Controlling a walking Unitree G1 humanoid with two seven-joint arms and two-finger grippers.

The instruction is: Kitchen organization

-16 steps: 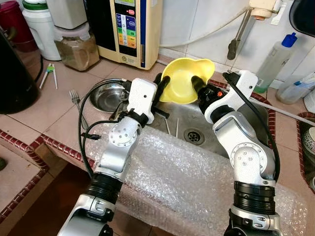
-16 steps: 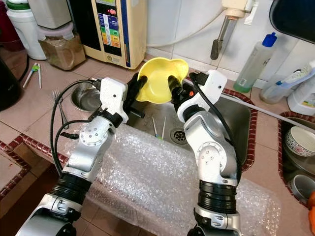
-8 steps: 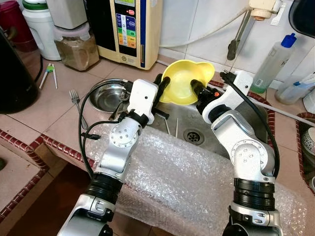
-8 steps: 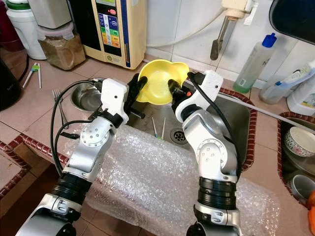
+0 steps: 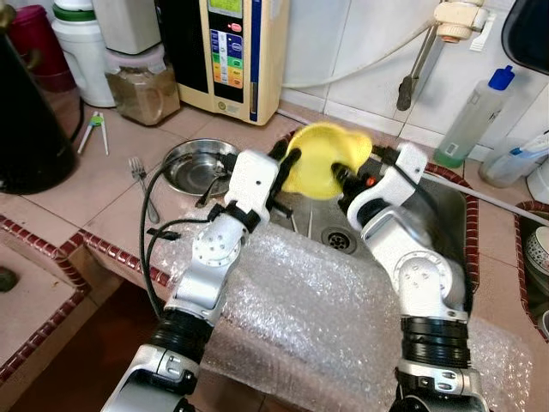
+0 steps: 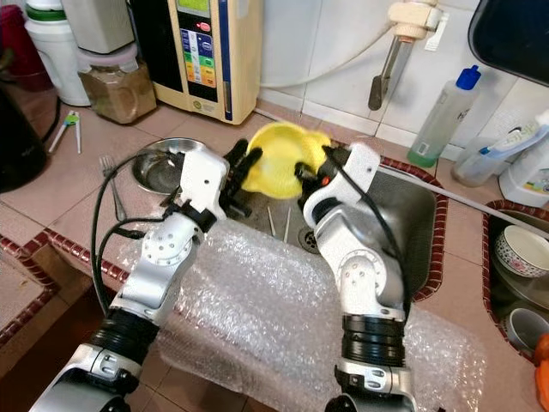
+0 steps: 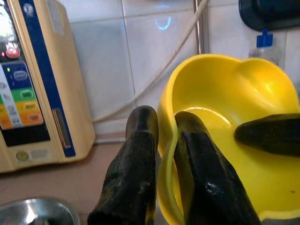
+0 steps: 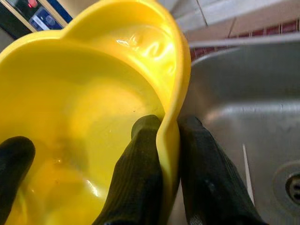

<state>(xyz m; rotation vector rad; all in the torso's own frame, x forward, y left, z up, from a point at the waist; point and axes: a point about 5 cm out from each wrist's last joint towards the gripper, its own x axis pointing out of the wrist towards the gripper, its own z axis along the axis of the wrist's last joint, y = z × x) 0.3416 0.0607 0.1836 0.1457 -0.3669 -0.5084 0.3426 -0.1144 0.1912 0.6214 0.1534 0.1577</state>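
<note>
A yellow plastic bowl (image 5: 322,157) hangs above the back left corner of the steel sink (image 5: 437,206), tipped with its hollow towards me. My left gripper (image 5: 289,165) is shut on its left rim, one finger inside and one outside, as the left wrist view shows (image 7: 165,140). My right gripper (image 5: 341,177) is shut on the opposite rim (image 8: 166,136). Both arms reach forward over a sheet of bubble wrap (image 5: 317,300).
A steel bowl (image 5: 193,165) and a fork (image 5: 141,176) lie on the tiled counter to the left. Chopsticks (image 6: 276,221) rest beside the sink drain (image 5: 337,239). A water purifier (image 5: 232,51), a jar, a tap (image 5: 420,51) and bottles (image 5: 472,116) line the back wall.
The bowl, held by both grippers, has dropped slightly and tilted more towards me. The camera has shifted a little.
</note>
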